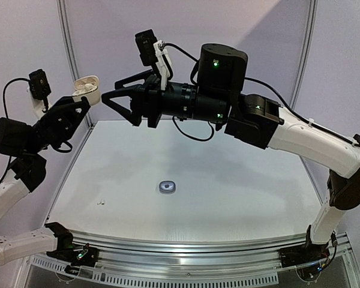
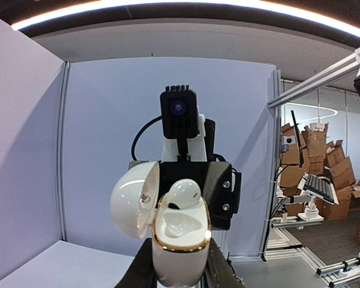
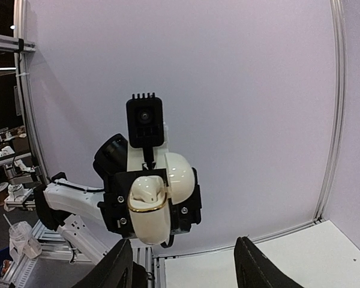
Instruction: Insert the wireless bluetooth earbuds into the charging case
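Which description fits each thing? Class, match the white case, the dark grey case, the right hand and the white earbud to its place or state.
Things:
1. white case
2. dark grey case
3. right hand
4. white earbud

Places or states:
A. lying on the table
B. open, holding nothing
C. sitting in the open case
D. held up by the left hand, lid open

Pairs: 1-D; 2-A; 3-B; 4-C

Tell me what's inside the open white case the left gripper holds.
One white earbud sits at the back of the case; the front socket looks empty. The gold rim hides anything deeper.
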Robot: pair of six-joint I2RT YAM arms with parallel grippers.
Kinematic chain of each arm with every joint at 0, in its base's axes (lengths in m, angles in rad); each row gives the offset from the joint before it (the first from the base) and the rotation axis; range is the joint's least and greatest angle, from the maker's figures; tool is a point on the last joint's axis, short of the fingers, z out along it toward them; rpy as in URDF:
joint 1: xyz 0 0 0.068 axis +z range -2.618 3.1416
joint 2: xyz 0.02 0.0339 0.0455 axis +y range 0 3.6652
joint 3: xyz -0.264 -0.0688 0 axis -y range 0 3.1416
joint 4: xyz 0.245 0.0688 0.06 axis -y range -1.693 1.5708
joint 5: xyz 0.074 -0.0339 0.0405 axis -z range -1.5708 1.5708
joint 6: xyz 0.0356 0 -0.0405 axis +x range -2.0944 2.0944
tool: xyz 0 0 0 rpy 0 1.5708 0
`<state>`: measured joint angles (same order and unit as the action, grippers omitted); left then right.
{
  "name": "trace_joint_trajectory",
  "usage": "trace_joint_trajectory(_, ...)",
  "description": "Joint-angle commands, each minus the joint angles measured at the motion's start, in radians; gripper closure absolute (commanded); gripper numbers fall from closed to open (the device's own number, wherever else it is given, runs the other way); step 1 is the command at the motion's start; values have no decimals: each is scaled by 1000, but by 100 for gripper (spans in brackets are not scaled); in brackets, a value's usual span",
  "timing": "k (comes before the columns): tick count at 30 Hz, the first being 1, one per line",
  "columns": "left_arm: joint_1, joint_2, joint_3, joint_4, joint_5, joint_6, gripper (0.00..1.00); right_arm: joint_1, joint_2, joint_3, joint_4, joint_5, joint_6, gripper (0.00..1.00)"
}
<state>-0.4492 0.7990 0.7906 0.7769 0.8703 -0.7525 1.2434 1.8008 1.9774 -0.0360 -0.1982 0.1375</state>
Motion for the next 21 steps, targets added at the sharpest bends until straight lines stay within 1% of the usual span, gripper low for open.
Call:
trace_joint_trajectory(1,-13,14,-2,47,-5,-19,100,5,16,15,-14,-86,-42,41)
trace_joint_trajectory(3,-15,18,1,47,-7,-22,100,6,15,10,-7,-105,-50,42)
trace_joint_trajectory(8,-20,20,1,42,-4,-11,100,5,41,43,11,-92,-50,53)
trace_joint_trajectory(11,-21,23,8,47,-2,-7,100,6,51,51,-1,-48,-41,54)
trace_joint_trajectory(18,-30,25,7,49,-10,1,100,6,65,70,-6,-49,-28,62)
trace_joint_trajectory(21,-31,25,11,46,-9,2,100,6,74,70,18,-81,-15,63)
